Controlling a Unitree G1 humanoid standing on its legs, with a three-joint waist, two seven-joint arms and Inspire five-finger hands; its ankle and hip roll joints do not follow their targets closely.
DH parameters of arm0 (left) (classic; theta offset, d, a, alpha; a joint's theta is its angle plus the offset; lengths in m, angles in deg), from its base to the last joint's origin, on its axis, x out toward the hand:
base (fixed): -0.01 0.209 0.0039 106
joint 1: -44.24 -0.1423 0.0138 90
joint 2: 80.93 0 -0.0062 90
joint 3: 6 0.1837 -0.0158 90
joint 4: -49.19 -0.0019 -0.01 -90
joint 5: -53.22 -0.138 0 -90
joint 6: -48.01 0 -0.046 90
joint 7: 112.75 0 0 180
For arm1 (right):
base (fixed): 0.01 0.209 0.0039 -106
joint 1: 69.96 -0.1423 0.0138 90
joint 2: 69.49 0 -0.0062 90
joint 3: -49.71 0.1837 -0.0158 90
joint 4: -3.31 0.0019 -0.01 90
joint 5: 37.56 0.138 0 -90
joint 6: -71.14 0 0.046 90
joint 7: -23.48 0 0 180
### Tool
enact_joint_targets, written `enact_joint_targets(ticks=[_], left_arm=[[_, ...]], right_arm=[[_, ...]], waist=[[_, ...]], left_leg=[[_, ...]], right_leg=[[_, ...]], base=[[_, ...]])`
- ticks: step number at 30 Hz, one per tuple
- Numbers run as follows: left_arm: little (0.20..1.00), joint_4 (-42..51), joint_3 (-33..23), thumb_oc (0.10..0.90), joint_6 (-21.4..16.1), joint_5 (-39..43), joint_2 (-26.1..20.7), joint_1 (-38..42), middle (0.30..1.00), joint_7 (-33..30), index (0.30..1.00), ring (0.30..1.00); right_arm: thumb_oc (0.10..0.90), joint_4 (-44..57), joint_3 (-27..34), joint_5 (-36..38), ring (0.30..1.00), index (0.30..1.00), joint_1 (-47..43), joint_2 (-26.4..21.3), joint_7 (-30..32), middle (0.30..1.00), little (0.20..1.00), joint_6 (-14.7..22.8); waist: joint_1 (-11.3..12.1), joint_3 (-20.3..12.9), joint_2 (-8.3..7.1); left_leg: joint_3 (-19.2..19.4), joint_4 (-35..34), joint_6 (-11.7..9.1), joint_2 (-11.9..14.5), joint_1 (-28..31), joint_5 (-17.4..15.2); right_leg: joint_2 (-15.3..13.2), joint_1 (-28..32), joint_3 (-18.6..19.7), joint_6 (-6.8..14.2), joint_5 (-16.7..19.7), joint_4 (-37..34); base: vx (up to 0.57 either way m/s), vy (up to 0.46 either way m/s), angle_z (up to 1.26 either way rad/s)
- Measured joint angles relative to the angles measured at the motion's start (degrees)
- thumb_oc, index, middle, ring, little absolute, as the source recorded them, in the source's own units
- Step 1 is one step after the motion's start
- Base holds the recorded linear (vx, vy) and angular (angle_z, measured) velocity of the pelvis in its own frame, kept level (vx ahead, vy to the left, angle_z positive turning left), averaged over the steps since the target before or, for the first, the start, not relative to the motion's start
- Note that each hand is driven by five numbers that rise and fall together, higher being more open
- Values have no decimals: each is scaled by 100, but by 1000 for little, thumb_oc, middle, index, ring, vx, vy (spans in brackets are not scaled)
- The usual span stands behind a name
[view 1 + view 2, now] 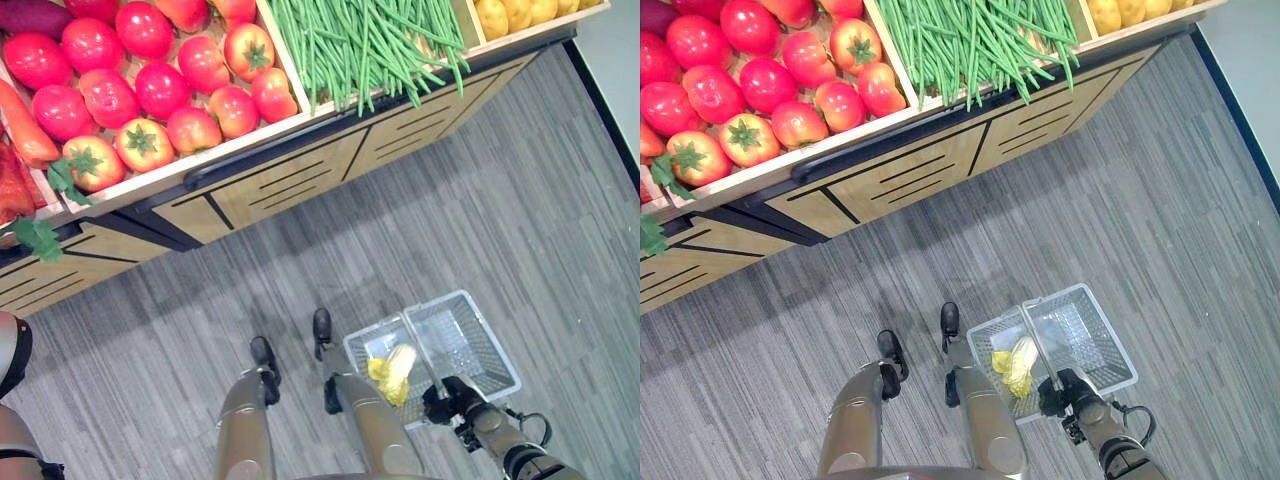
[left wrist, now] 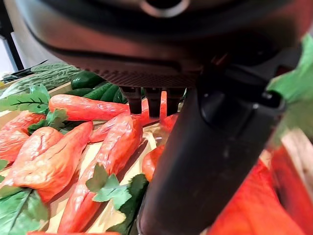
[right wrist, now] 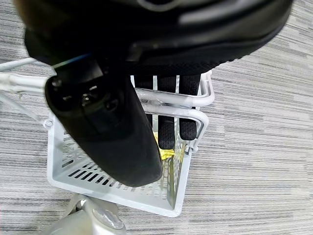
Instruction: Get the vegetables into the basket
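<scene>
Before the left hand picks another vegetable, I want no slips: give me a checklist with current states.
1. Basket held: ok. Right hand has fingers curled round its handle.
2. Basket has room: ok. One yellow-green leafy vegetable lies at one end; the rest of the floor is bare.
3. Left hand over the carrots: ok, they lie just past its fingers.
4. Left hand holding nothing: ok, the fingers are spread with nothing between them.
5. Basket hanging level: cannot tell.
</scene>
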Motion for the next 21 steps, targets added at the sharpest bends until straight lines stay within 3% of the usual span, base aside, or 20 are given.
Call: enact_joint_targets(ticks=[8,21], left_arm=[[300,299,-39,400,8,-35,-400,11,300,-381,300,300],[300,572,-37,400,-79,1,-238,-78,300,-240,300,300]], right_arm=[[400,25,-24,15,300,300,0,11,-25,300,300,42],[400,81,-123,8,300,300,2,23,-27,300,300,57]], waist=[[-14,11,-98],[-9,-66,-107]], left_leg=[[-16,269,97,3,-206,-112],[-26,273,100,-6,-115,-108]], right_leg=[[-84,-126,-8,74,18,86],[-79,-115,43,63,23,166]], base=[[2,35,0],[-11,-10,-3]])
